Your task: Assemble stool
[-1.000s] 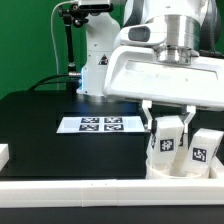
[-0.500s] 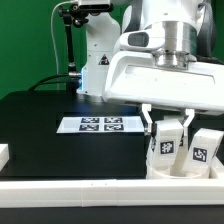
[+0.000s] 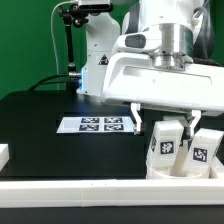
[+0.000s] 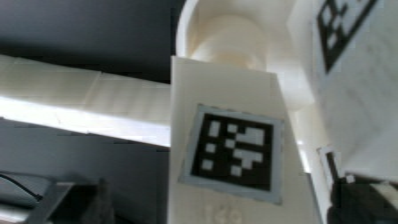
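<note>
Two chunky white stool legs stand upright on the low round seat disc (image 3: 168, 171) at the exterior view's lower right. The nearer leg (image 3: 165, 140) shows its square marker tag, and so does the second leg (image 3: 203, 150) beside it. My gripper (image 3: 165, 124) hangs over the nearer leg, open, one finger on each side of the leg's top with a gap on both sides. In the wrist view that leg (image 4: 231, 130) fills the middle, its tag facing the camera. The dark fingertips (image 4: 71, 205) stand apart from its sides, and the second leg (image 4: 356, 30) shows behind it.
The marker board (image 3: 100, 124) lies on the black table toward the exterior view's left of the legs. A long white border rail (image 3: 90, 195) runs along the front edge. A small white part (image 3: 3, 155) sits at the far left, and the arm's base (image 3: 95, 60) stands at the back.
The jaws were shut on the nearer leg; they have spread apart and let it go. The leg stays upright on the seat disc.
</note>
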You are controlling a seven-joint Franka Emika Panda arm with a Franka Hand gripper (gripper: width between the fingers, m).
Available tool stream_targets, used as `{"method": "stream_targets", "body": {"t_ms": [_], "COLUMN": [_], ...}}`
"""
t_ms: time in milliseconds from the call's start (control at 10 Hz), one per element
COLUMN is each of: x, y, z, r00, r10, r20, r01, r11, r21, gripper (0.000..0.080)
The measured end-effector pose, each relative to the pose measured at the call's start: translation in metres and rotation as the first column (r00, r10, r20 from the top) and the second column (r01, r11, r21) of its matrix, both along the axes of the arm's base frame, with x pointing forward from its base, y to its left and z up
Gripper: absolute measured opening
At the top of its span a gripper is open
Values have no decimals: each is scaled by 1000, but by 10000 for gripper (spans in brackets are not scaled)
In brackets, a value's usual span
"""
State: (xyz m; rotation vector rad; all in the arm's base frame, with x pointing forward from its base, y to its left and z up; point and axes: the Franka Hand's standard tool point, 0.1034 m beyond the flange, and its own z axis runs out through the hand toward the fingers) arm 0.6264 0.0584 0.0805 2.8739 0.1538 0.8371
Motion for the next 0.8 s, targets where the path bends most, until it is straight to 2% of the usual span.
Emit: {"method": "stream_targets", "body": {"t_ms": [100, 500, 800], "x": [2, 9, 9], "y": [0, -5, -6], "z": [5, 42, 41], "r00": [1000, 1000, 999], "r10": [9, 17, 18], "r20": [2, -26, -30], "r01": [-9, -17, -18], "r11": [1000, 1000, 1000], "r21": [-3, 8, 6], "gripper": [635, 648, 648]}}
